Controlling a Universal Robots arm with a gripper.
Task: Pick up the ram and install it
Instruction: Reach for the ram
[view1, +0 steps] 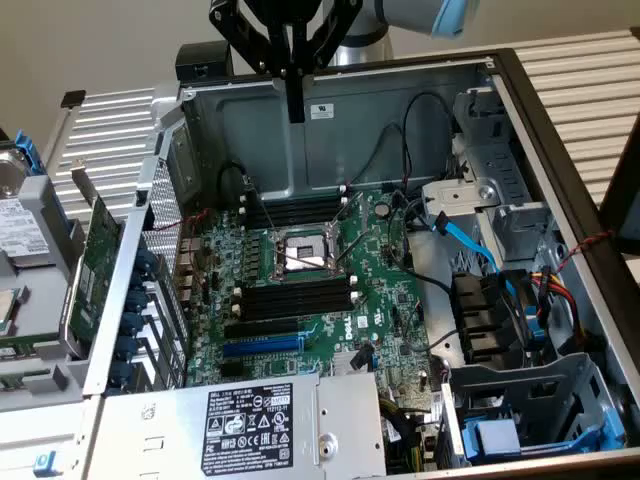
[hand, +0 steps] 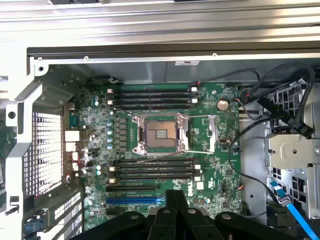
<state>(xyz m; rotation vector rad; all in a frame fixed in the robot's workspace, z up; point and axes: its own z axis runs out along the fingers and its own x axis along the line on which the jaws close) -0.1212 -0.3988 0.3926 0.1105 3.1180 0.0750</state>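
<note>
My gripper (view1: 295, 117) hangs above the motherboard of the open computer case, its two black fingers pressed together with nothing between them. In the wrist view the gripper (hand: 176, 193) looks straight down on the green motherboard (hand: 210, 165). Two banks of bare black memory slots flank the CPU socket (hand: 160, 132): the upper bank (hand: 150, 96) and the lower bank (hand: 152, 170). In the exterior view these are the far bank (view1: 295, 211) and the near bank (view1: 295, 300). The ram stick lies in the grey holder at the exterior view's left edge.
A large green expansion card with a metal bracket (view1: 95, 262) leans outside the case at the exterior view's left, by a hard drive (view1: 18, 235). The power supply (view1: 250, 422) fills the front. Blue and black cables (view1: 470, 240) and a drive cage (view1: 530, 410) crowd the exterior view's right.
</note>
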